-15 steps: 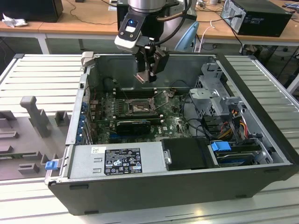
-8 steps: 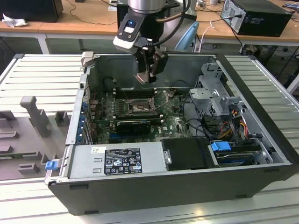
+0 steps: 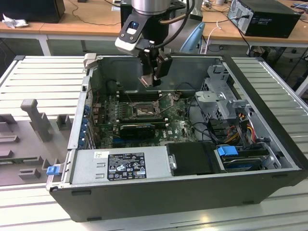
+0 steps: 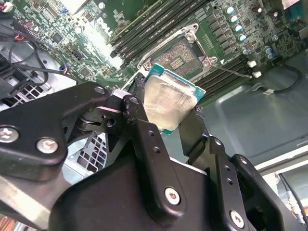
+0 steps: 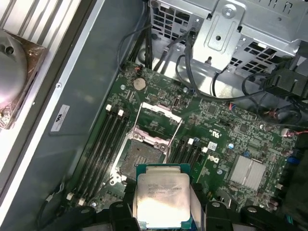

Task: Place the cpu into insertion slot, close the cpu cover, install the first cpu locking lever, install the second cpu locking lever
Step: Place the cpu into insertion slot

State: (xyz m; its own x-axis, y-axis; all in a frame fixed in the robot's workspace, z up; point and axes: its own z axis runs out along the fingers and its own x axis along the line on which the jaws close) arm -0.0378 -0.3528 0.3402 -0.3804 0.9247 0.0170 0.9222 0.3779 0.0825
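Gripping cpu (image 5: 162, 195) by two opposite edges, my claw (image 5: 163, 214) closed on it, metal face showing, held well above board (image 5: 216, 120). Just ahead of claw and below lies insertion slot (image 5: 141, 160), socket bare. Beyond slot, cpu cover (image 5: 159, 115) looks swung open, off socket.

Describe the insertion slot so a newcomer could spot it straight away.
Inside the open computer case, look at the green motherboard. Near its middle, below the gripper holding the cpu, sits the insertion slot. It is the one square, silver-rimmed socket, unlike the long black memory slots flanking it.
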